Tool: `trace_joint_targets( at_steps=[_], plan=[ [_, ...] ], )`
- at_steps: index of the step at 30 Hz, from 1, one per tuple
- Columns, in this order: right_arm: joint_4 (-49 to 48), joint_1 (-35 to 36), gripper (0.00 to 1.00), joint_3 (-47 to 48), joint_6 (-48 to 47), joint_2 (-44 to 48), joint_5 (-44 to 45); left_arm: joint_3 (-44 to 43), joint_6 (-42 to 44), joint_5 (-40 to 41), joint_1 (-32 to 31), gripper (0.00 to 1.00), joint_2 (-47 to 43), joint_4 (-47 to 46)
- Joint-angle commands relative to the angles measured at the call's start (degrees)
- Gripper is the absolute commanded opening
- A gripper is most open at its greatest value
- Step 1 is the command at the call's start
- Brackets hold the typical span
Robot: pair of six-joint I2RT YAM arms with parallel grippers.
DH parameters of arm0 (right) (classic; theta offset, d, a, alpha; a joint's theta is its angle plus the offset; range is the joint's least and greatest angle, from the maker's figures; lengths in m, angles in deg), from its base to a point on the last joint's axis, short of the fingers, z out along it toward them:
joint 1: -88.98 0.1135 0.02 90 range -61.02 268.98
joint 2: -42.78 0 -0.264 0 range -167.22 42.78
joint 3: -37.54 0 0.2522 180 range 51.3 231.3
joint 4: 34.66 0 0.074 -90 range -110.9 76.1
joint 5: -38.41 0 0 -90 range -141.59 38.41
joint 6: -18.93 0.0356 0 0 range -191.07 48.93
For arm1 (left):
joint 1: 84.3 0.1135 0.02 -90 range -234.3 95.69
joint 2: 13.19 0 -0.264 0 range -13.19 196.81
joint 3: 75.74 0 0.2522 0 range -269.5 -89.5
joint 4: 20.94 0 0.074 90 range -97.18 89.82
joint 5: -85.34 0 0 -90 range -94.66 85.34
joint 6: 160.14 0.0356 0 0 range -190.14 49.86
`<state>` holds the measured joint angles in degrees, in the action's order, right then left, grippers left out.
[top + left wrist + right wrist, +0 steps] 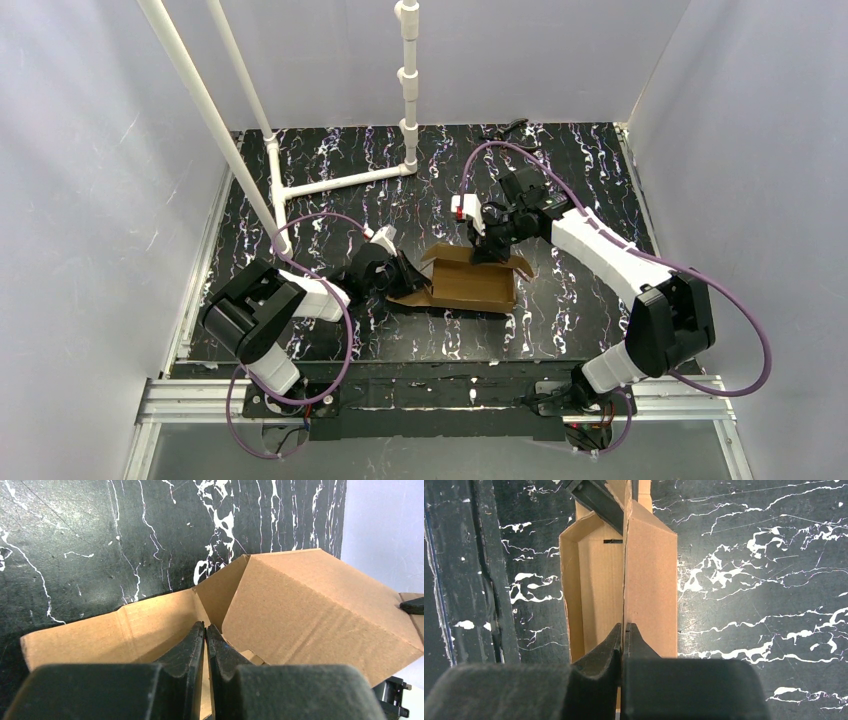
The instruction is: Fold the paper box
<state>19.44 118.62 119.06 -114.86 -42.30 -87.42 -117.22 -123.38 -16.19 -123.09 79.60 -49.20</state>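
And there was the paper box (470, 285), plain brown cardboard, sitting half-formed in the middle of the black white-veined table (450, 330), right between the two arms; the left pincer (408, 274) came in low from the left and the right pincer (487, 250) reached down from the far side. In the left wrist view, the left pincer (205, 627) had its fingers almost together at the box's (310, 605) near corner, just starting to open, with no edge gripped between them. A flat flap lay on the table to the left, and a tall panel leaned up to the right. In the right wrist view, the right pincer (623, 627) was clamped tight on the top edge of an upright wall of the box (649, 580); to the left of that wall the inside floor showed, with a short dark slot (613, 541) cut in it, and the other arm's black finger (594, 500) touched the wall's far end. A white pipe frame (340, 182) lay and stood at the back left of the table, well apart from the box.
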Motion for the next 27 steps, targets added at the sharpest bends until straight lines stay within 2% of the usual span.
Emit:
trace_joint_targets(
  at_steps=[1, 3, 10, 27],
  plan=[
    [-1.76, -0.03, 0.01, 0.70, 0.71, 2.03, -2.45, -1.25, -0.85, -0.63, 0.05, 0.07, -0.57, -1.47],
    [-1.22, -0.07, 0.01, 1.06, 0.09, 2.34, -2.60, -0.68, -0.99, -0.20, 0.05, 0.07, -1.08, -1.66],
    [0.87, -1.69, 0.01, 2.15, -1.13, 3.33, -4.04, 2.40, -0.58, 3.02, 0.08, 0.19, -4.35, -1.66],
    [5.35, -1.70, 0.01, 2.01, -5.94, 2.12, -12.68, -1.02, -2.89, 2.74, 0.14, 0.19, -3.41, -3.08]
  ],
)
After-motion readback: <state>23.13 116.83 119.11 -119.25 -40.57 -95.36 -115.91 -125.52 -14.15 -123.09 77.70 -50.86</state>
